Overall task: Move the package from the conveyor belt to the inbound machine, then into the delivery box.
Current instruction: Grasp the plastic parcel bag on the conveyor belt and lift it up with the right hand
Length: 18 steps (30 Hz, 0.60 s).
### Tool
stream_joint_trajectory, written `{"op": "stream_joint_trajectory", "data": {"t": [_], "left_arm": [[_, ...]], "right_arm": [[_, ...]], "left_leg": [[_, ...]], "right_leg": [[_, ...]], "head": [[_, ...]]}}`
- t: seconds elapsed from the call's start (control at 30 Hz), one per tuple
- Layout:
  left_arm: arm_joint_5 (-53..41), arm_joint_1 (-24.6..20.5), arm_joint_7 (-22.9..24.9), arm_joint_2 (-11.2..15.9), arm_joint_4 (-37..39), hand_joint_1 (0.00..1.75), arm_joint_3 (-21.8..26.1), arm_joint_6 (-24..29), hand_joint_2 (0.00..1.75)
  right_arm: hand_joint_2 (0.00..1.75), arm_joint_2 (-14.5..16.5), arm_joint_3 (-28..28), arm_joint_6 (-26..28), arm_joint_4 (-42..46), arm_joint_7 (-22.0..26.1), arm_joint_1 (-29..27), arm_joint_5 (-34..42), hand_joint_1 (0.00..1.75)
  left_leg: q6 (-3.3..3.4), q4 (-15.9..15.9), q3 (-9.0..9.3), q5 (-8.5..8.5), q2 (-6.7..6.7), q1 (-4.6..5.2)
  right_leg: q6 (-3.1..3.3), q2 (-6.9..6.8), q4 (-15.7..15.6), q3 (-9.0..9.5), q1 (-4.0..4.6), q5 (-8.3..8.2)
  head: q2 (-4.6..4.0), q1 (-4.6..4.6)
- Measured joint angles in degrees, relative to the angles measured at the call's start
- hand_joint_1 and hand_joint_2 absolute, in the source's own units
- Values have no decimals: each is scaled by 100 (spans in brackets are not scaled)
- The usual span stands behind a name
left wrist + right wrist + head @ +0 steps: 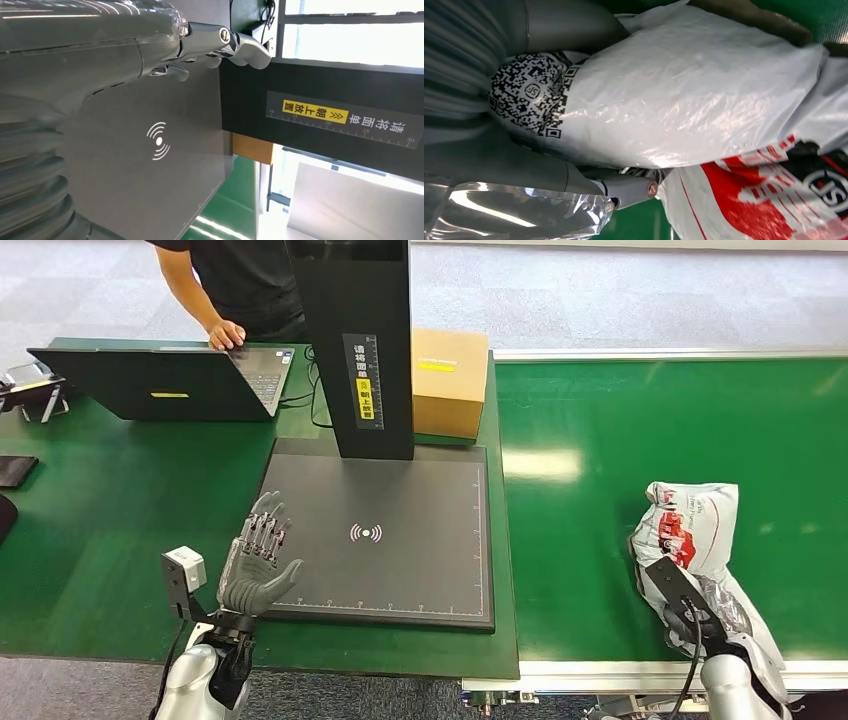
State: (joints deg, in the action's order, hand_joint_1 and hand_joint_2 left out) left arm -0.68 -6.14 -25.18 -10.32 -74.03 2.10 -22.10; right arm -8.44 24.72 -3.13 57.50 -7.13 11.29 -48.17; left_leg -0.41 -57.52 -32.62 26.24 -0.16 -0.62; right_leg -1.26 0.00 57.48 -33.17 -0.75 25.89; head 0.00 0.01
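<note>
The package (695,525) is a white plastic mail bag with red print, lying near the front right of the green conveyor belt (600,540). My right hand (700,625) is at its near end, plainly visible on top of the bag. In the right wrist view the thumb and fingers (629,189) close around the package (684,100), next to its QR label. The inbound machine's dark scan pad (400,560) lies in the middle, its black column (360,340) behind. My left hand (258,560) hovers open at the pad's left edge, fingers (240,47) spread, holding nothing.
A brown cardboard box (450,380) stands behind the column on the right. An open laptop (160,380) sits at the back left, with a person's hand (226,335) on it. Small dark devices lie at the table's left edge (15,470).
</note>
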Motion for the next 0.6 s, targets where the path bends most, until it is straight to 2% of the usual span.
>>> {"op": "stream_joint_trajectory", "data": {"t": [0.4, 0.5, 0.6], "left_arm": [[67, 2, 20, 0, -1, 0, -7, -5, 175], [72, 14, 31, 0, -13, 0, -5, 2, 175], [79, 46, 3, 0, -65, 0, 1, 5, 175]], "right_arm": [[175, 1, -3, 60, -36, 121, 22, 46, 175], [175, 9, -37, 317, -5, 480, -1, 18, 175], [175, 59, -129, 613, 174, 1095, -101, 0, 175]], "left_leg": [[-1, 0, 10, 1, 0, -1], [-1, 0, 7, 1, 0, -1], [-1, 1, -1, 1, 1, 0]], "right_leg": [[0, 0, 0, 12, 1, 0], [0, 0, 0, 11, -2, 0], [1, 3, 1, 1, -4, -1]], "head": [[0, 1], [0, 2], [0, 1]]}}
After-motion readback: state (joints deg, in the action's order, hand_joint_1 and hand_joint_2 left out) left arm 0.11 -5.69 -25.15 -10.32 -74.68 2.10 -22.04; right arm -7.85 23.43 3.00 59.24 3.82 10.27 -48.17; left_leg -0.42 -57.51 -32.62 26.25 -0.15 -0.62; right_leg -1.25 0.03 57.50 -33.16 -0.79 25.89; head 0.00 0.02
